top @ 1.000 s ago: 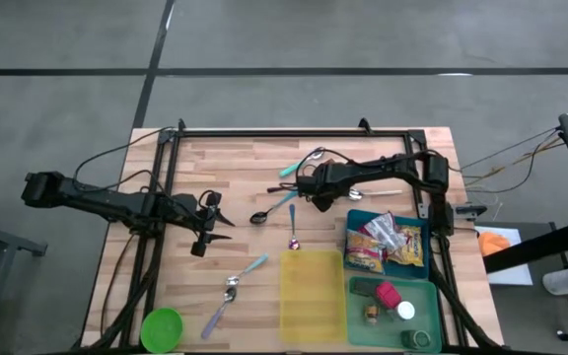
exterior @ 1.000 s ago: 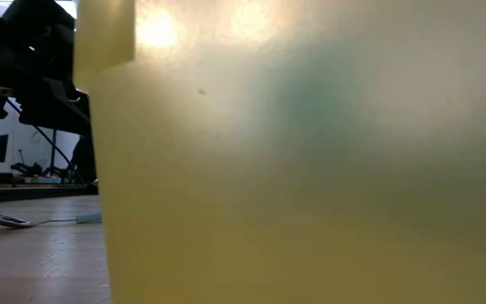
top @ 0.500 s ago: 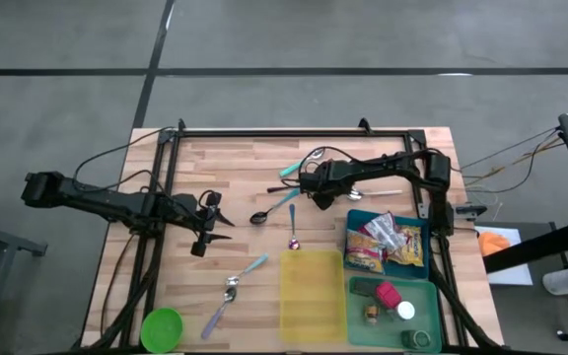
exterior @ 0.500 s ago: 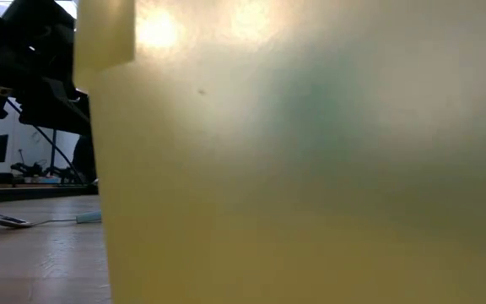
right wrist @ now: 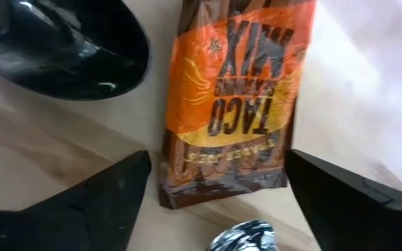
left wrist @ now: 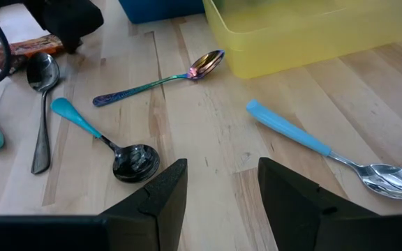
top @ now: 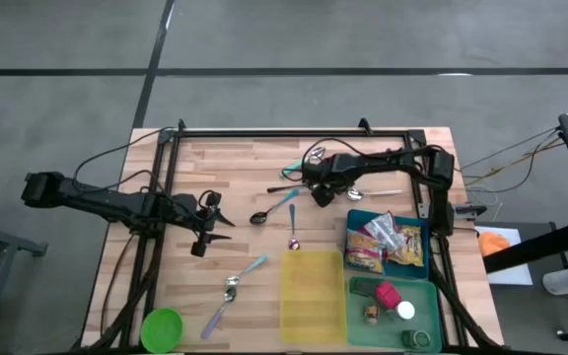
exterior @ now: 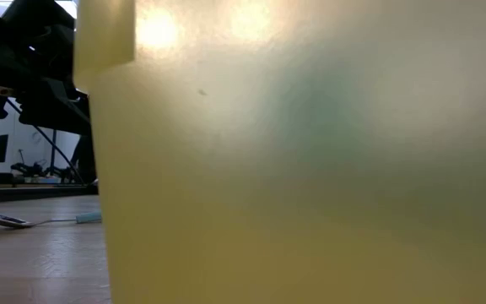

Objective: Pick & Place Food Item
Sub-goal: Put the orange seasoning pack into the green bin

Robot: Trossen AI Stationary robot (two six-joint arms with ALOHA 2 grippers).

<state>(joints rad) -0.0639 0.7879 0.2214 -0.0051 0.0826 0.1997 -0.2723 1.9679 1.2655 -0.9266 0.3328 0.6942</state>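
Orange taco-mix packet (right wrist: 232, 97) lying flat on the table (top: 235, 173), far side, beside a black spoon (right wrist: 68, 42) | right gripper (top: 311, 182) straddling it, fingers (right wrist: 103, 202) wide but starting to narrow since a second ago, nothing gripped | grasp beginning | left gripper (top: 212, 225) waiting mid-left, fingers half open, empty

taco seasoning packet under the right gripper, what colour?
Orange front with dark brown edges and dark lettering; the taco seasoning packet shows best in the right wrist view.

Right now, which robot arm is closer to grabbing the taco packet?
The right. Its gripper sits open right over the taco seasoning packet. The left gripper waits far off by the spoons.
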